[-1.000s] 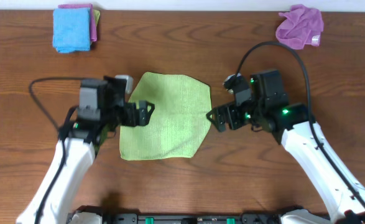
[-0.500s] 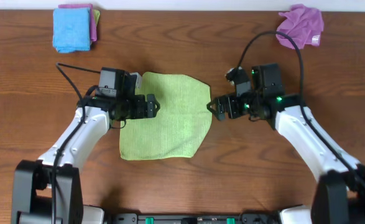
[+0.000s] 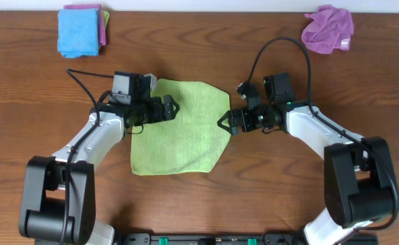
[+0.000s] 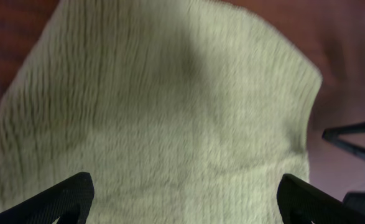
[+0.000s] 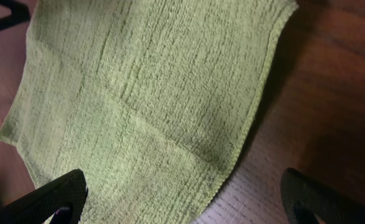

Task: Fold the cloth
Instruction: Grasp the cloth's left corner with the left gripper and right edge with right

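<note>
My left gripper point(image 3: 170, 107) hovers with jaws spread over the green cloth's point(image 3: 182, 133) left edge; my right gripper point(image 3: 225, 123), jaws likewise apart, is at its right edge.

We take this for a robotics lab bench: a wood-grain table point(image 3: 199, 204) bearing a cabled left arm point(image 3: 83, 146) and right arm point(image 3: 321, 133), with a green cloth point(image 3: 182, 133), blue cloth point(image 3: 77, 30) and purple cloth point(image 3: 328, 28).
</note>
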Action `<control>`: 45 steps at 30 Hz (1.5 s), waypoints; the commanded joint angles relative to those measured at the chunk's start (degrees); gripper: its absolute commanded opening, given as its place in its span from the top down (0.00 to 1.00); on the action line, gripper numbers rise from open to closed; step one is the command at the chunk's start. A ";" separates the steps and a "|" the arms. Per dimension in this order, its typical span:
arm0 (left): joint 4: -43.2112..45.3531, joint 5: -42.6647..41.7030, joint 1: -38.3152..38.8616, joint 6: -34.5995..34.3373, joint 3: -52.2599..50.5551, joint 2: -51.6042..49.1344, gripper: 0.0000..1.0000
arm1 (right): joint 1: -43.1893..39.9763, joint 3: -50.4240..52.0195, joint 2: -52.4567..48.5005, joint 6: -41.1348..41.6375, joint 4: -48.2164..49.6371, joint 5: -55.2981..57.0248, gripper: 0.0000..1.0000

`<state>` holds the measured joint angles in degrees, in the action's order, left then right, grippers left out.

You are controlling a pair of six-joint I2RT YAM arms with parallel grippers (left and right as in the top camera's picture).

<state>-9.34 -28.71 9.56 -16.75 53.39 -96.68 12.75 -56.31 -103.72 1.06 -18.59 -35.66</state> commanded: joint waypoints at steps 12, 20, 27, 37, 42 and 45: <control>8.79 -1.95 0.22 -4.72 1.20 -8.11 0.03 | -0.57 -0.66 -1.29 -2.45 0.42 -1.86 0.02; 8.55 0.52 0.22 -4.74 1.22 -8.11 0.01 | -0.57 -0.68 -9.75 1.25 5.40 -8.33 0.03; 8.46 2.49 0.20 -5.57 1.22 -8.11 0.02 | 0.87 -0.66 -10.97 0.96 -2.16 -12.63 0.05; 8.76 5.33 0.22 -6.64 1.22 -8.11 0.01 | 3.85 -0.68 -10.95 -3.48 -15.37 -12.63 0.07; 8.13 5.33 0.22 -6.67 1.22 -8.11 0.01 | 3.76 -1.31 -10.91 -1.75 -11.72 -17.27 0.13; 8.00 5.22 0.22 -6.69 1.22 -8.11 0.01 | 3.87 -3.28 -10.91 0.74 -8.83 -19.15 0.16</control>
<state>-0.91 -25.04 9.72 -22.79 53.52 -104.16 15.99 -58.78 -112.99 -0.32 -28.47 -56.23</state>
